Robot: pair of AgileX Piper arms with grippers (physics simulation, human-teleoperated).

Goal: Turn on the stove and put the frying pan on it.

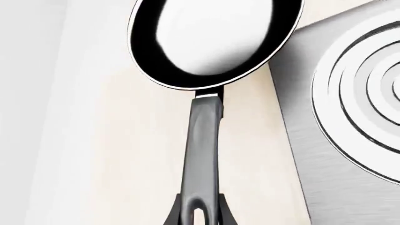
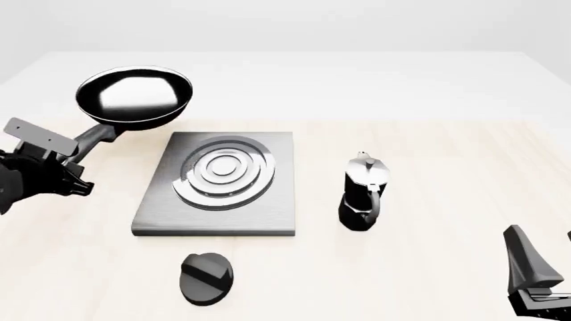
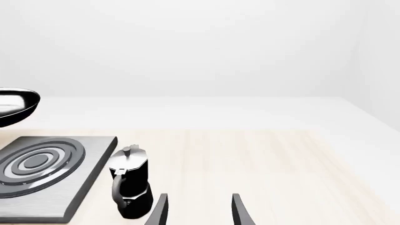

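The glossy black frying pan (image 2: 134, 97) hangs above the table, beyond the stove's far left corner, its long handle pointing back toward me. My left gripper (image 2: 64, 159) is shut on the end of that handle (image 1: 201, 140); in the left wrist view the fingers (image 1: 181, 211) clamp it on both sides. To the pan's right lies the grey stove slab (image 2: 223, 180) with its silver rings bare. Its black ridged knob (image 2: 206, 277) sits on the table in front of the slab. My right gripper (image 2: 546, 253) stands open at the near right, holding nothing.
A black-and-silver moka pot (image 2: 364, 194) stands upright just right of the stove, and shows in the right wrist view (image 3: 130, 183) ahead and to the left of the open fingers. The light wooden table's left edge (image 1: 50, 140) runs close to the pan.
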